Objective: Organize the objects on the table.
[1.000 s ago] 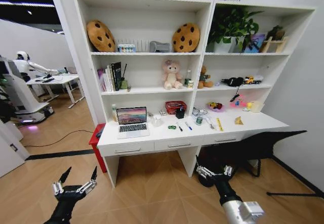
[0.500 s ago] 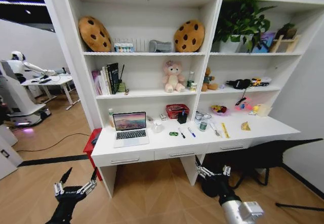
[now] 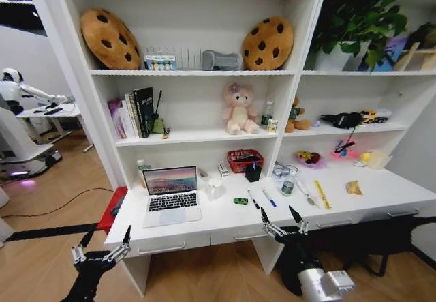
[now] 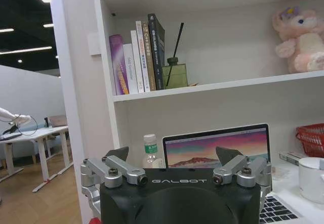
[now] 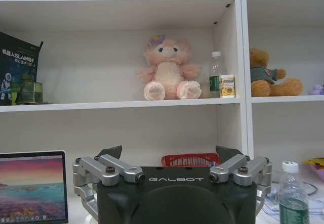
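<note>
The white desk is standing under the tall shelves, and both arms are holding their grippers level in front of it, well above the desk top. The left gripper is hovering just before the desk's left front corner, fingers spread wide and holding nothing. The right gripper is hovering at the desk's front edge near the middle, also spread open and empty.

On the desk, the open laptop is sitting toward the left end. A small green toy is lying to its right, and just beyond that a black pen and a blue pen are lying side by side. A red basket is standing at the back of the desk.
</note>
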